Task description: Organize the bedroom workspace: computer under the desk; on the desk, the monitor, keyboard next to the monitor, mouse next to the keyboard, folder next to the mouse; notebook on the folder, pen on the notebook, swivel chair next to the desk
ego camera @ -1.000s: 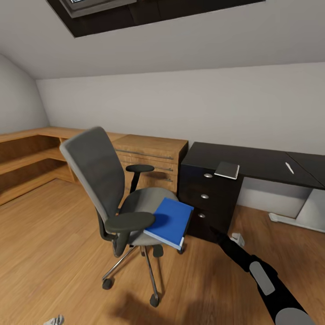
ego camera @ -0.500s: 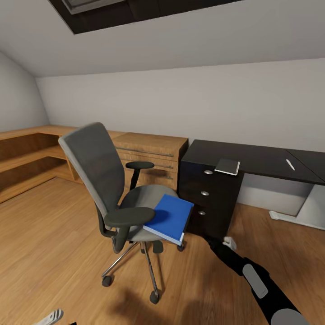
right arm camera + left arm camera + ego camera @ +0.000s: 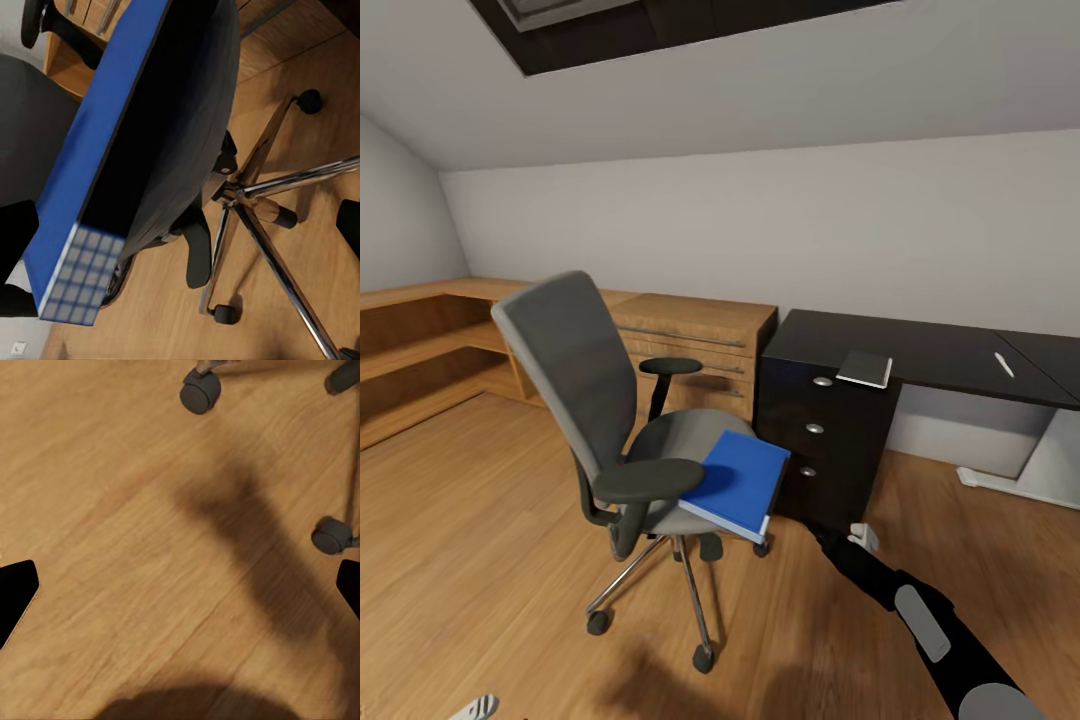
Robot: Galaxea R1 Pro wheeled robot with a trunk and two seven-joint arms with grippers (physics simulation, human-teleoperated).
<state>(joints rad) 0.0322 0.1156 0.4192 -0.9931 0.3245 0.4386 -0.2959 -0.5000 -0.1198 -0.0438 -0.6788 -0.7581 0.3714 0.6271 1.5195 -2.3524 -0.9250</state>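
The folder (image 3: 738,484), bright blue with white page edges, lies on the seat of the swivel chair (image 3: 615,420), hanging out over the seat's front edge on the side nearest the bench (image 3: 920,355). The chair stands on the wood floor (image 3: 480,520) just beside the bench's black drawer block (image 3: 822,440), its grey back turned toward the low light-wood cabinet (image 3: 695,345) along the wall. On the glossy black bench top, a small dark-covered notebook (image 3: 864,369) lies near the corner above the drawers, and a pen (image 3: 1003,365) lies well apart from it, farther along.

The right arm reaches forward low over the floor, and the right gripper (image 3: 860,537) sits near the foot of the drawer block, below and to the side of the folder, not touching it. In the right wrist view its two dark fingertips stand at opposite edges of the picture, spread wide with nothing between them, and the folder (image 3: 97,195) is seen from the side, jutting from the seat above the chrome five-star base (image 3: 262,199).

The left gripper (image 3: 478,708) hangs low near the floor. In the left wrist view its fingertips (image 3: 15,596) are likewise parted wide and empty, above bare floorboards with two of the chair's castors (image 3: 200,391) nearby.
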